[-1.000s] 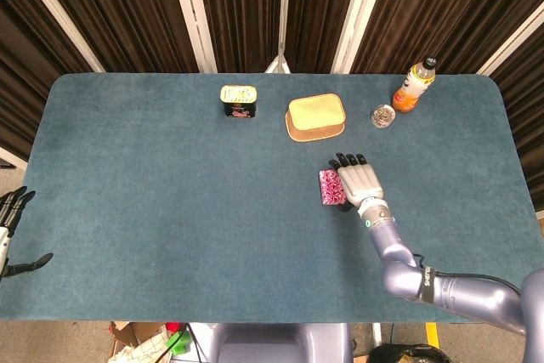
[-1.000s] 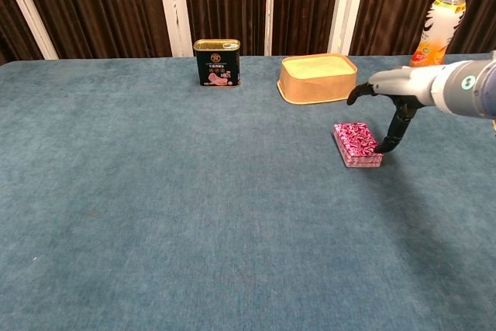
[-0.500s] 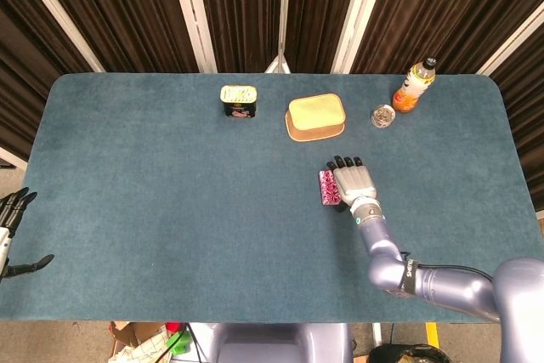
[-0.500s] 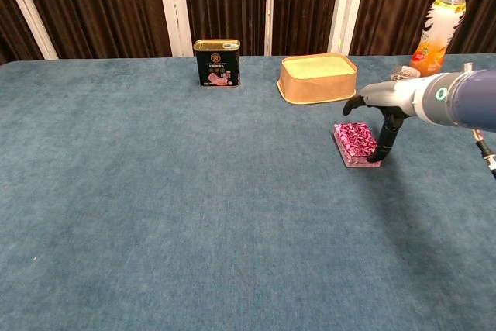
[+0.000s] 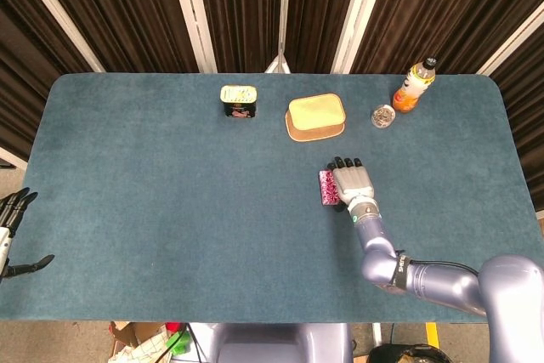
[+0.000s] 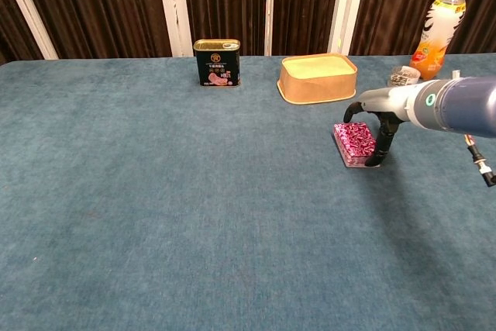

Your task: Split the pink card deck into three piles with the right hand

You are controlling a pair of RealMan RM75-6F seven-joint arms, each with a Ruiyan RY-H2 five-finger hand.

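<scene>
Flat on table, pink card deck (image 6: 356, 142) long axis running front-to-back, right hand (image 6: 378, 118) over it

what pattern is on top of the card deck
A pink-and-white swirly print on the card deck, clearest in the chest view.

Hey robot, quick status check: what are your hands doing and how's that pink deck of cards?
Right hand over the pink deck, fingers down its right edge, no lift yet. Deck one whole pile. Left hand open, off the table. Nothing blocking; tan box behind, apart.
</scene>
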